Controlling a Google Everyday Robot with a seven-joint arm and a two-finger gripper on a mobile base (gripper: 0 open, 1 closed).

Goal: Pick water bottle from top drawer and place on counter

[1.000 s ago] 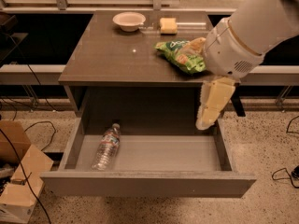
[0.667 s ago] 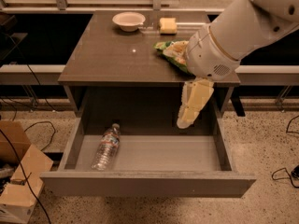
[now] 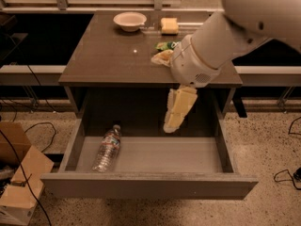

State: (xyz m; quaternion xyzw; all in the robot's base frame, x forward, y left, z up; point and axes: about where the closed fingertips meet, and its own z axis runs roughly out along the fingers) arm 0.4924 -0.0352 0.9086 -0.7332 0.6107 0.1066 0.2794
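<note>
The water bottle (image 3: 107, 149) lies on its side in the left part of the open top drawer (image 3: 150, 186), cap toward the back. The gripper (image 3: 176, 113) hangs pointing down right of centre, over the drawer's rear, apart from the bottle and to its upper right. Whether the claw is open or closed cannot be told. The counter (image 3: 113, 55) sits above.

Robotics lab here: speckled floor (image 3: 263, 140), loose cables (image 3: 277, 174), cardboard box (image 3: 21, 187) near left, end effector (image 3: 173, 119) above the open top drawer (image 3: 150, 186).
</note>
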